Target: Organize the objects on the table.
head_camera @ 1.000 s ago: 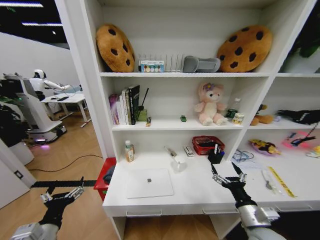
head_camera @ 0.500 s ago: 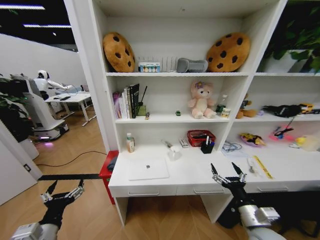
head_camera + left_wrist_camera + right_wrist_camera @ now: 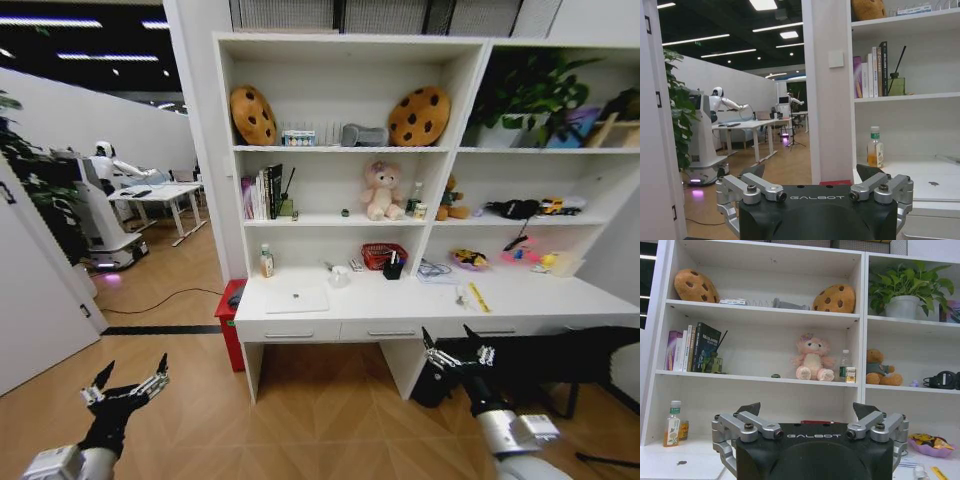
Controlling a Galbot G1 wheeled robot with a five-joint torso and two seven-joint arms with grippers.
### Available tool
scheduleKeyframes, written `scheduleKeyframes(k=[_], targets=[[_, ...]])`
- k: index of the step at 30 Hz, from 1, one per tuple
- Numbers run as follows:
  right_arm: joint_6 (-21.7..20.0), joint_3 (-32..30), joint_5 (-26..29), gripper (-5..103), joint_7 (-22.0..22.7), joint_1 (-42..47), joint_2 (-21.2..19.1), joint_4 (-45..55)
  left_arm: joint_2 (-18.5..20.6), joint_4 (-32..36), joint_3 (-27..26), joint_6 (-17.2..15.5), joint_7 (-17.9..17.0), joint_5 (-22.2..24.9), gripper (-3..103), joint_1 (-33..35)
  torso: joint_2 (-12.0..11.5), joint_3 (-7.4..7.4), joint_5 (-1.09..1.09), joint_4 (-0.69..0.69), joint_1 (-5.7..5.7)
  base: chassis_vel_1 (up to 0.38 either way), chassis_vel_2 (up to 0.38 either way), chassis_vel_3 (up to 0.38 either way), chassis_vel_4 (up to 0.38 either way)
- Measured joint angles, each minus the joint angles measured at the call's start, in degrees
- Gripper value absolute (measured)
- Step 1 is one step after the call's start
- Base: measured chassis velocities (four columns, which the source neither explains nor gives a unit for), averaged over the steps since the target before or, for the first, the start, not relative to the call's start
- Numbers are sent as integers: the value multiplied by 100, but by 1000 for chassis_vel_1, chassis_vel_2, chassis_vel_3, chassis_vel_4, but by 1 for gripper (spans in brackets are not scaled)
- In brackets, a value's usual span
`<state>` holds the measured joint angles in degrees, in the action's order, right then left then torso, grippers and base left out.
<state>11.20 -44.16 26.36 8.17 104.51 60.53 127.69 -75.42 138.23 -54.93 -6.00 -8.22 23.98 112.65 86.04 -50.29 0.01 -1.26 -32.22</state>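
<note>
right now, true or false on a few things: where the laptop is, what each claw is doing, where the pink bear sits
1. The silver laptop lies closed on the table. True.
2. The left claw grips a pen. False: it is open and empty, high over the floor.
3. The right claw is open. True.
4. The pink bear sits on the table. False: it is on a shelf above.
</note>
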Motion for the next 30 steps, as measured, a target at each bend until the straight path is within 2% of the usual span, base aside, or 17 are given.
scheduleKeyframes(k=[1, 3, 4, 7, 9, 14, 30], targets=[[0, 0, 0, 100, 0, 0, 0, 0, 0, 0, -1, 0, -1, 0, 100, 0, 0, 0, -1, 5, 0, 0, 45, -39, 66], [0, 0, 0, 100, 0, -1, 0, 0, 0, 0, 2, 0, 0, 0, 100, -2, -3, -1, -3, 0, -2, -56, 45, 6, -2], [0, 0, 0, 100, 0, -2, 0, 0, 0, 0, 2, 0, 3, 0, 100, -2, -5, -3, 5, 1, -7, -74, -34, 6, -71], [0, 0, 0, 100, 0, -5, 0, 0, 0, 0, 2, 0, 3, 0, 100, -3, -8, -5, -3, 6, -14, -81, 42, 101, -62], [0, 0, 0, 100, 0, -8, 0, 0, 0, 0, 2, 0, 3, 0, 100, -3, -9, -5, 2, 7, -14, -56, 73, 111, -26], [0, 0, 0, 100, 0, -6, 0, 0, 0, 0, 2, 0, 3, 0, 100, -3, -7, -3, -2, 2, -12, -16, 26, 23, -13], [0, 0, 0, 100, 0, -3, 0, 0, 0, 0, 2, 0, 2, 0, 100, -1, -5, -2, -1, 3, -7, 13, -5, -7, 1]])
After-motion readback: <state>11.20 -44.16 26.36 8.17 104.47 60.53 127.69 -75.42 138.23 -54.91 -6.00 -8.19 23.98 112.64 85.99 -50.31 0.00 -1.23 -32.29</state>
